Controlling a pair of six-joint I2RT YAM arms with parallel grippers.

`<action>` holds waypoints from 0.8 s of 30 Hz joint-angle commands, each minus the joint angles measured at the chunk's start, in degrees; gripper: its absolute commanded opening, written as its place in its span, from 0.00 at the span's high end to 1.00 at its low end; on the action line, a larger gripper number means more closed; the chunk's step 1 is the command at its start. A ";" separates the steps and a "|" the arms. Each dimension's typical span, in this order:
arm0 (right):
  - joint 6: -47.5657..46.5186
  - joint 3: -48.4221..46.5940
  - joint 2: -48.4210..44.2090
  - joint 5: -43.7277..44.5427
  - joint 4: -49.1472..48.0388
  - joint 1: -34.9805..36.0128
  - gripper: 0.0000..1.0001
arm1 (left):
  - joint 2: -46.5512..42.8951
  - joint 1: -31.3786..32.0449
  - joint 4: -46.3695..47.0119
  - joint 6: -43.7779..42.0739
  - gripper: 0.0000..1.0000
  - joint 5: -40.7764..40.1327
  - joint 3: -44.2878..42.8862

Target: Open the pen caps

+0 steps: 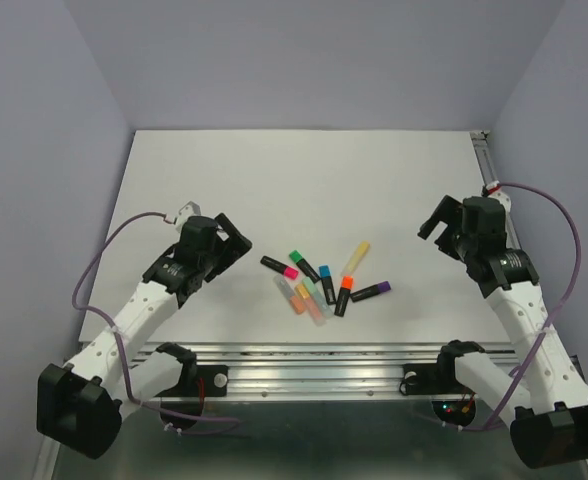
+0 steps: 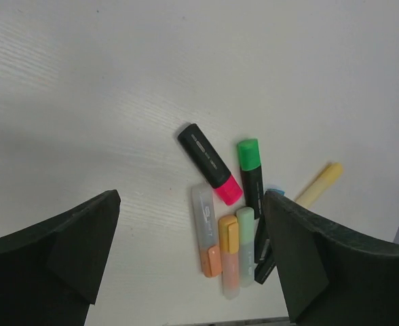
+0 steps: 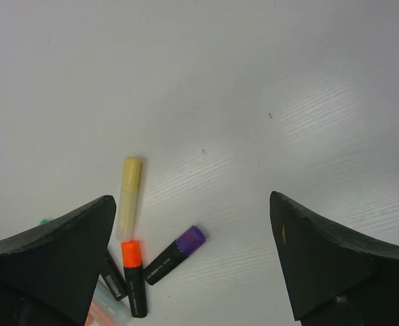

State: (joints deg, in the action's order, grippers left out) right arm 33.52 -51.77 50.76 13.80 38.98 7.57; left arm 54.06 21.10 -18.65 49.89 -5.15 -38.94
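— Caps [image 1: 325, 270]: on or off?
— On, every one I can make out. The pens [image 1: 314, 290] lie in a loose cluster on the table [image 1: 274, 170], near its front edge, between the two arms.
— And the hands?
— Left gripper [image 1: 237, 238] is spread wide with nothing in it, just left of the cluster. Right gripper [image 1: 432, 230] is likewise spread and bare, well apart on the other side.
— Which pen first?
— An outer one, I'd judge. The pink cap [image 2: 230, 190] points into the cluster, but its black barrel [image 2: 201, 153] lies free on the left's side. The purple cap [image 3: 191, 236] sticks out free toward the right.
— One arm per end?
— Yes: one pinches the barrel, the other takes the cap and pulls straight along the pen. A skewed pull would likely just twist the pen in the grip.
— What's in the way?
— Crowding. The green cap [image 2: 248, 153] sits near the pink one. The orange cap [image 3: 131, 253] lies just beside the purple pen's barrel, and the yellow pen [image 3: 129, 187] ends right at it. The pale pens in the middle lie side by side, so fingers coming down there would shove neighbours.
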 commanded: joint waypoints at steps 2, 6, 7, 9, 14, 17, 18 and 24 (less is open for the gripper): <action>-2.93 0.53 -2.25 1.48 -3.56 -0.10 0.00 | 3.14 7.63 0.64 6.97 0.01 -5.47 -2.54; 1.02 0.35 -1.90 9.39 0.56 -0.10 0.00 | 11.12 11.85 -2.87 11.18 0.01 -8.82 -6.58; 0.24 0.35 -1.90 9.66 0.48 -0.19 0.00 | 12.37 12.47 -3.40 11.72 0.01 -9.44 -7.46; -1.79 0.09 -1.55 6.95 0.74 -0.10 0.00 | 15.70 14.22 -3.84 13.04 0.01 -11.02 -9.66; -1.89 1.85 -1.19 3.94 -1.63 -0.10 0.00 | 21.34 15.63 -4.02 16.03 0.01 -13.04 -12.74; 1.10 2.02 -1.02 7.37 0.04 -0.10 0.00 | 26.25 15.72 -4.81 16.91 0.01 -14.19 -14.23; 1.46 1.94 -1.02 7.81 0.74 -0.19 0.00 | 27.31 15.90 -4.90 16.91 0.01 -14.10 -14.58; 2.17 3.25 -3.21 8.43 -0.31 -0.19 0.00 | 34.96 16.16 -6.04 18.40 0.02 -13.14 -17.48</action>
State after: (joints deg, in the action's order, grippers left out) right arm 34.48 -50.30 49.56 19.99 39.83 7.57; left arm 86.41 36.77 -22.24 66.43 -16.80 -53.32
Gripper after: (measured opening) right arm 0.999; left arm 0.985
